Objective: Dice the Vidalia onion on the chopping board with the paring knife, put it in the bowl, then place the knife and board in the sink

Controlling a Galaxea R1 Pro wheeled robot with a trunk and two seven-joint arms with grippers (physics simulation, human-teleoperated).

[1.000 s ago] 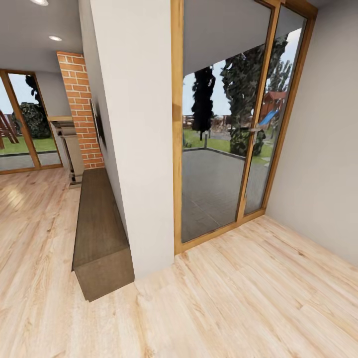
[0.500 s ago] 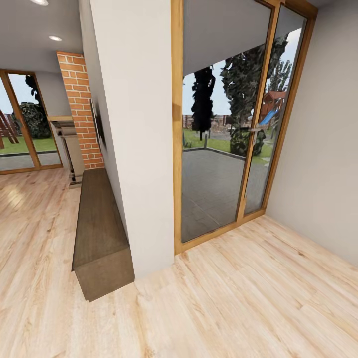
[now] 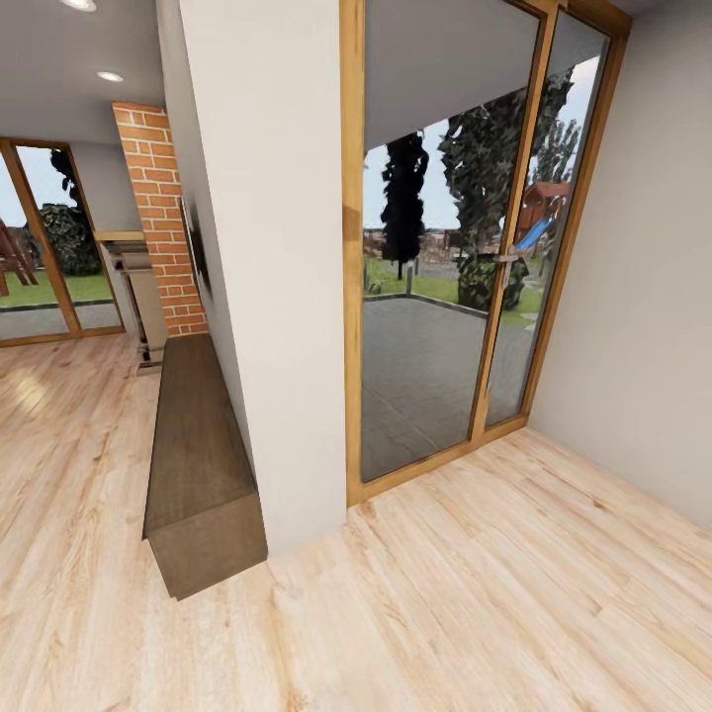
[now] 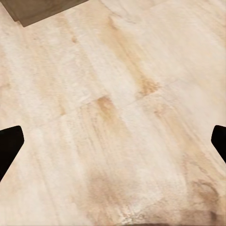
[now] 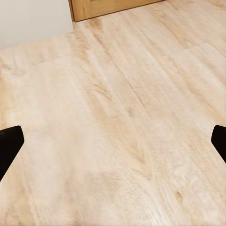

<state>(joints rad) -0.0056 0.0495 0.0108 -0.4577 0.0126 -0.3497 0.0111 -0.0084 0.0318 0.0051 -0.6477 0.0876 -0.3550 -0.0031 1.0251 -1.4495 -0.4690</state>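
Between the spread fingertips of my left gripper [image 4: 113,141] was only light wood floor [image 4: 117,117] — the jaws stood wide apart and held nothing. My right gripper [image 5: 113,141] was the same, wide open over the planks. Further out stood a white wall pillar [image 3: 267,277], a low dark bench [image 3: 198,465] against it, and a glass door [image 3: 445,247] — the kitchen things were not before me.
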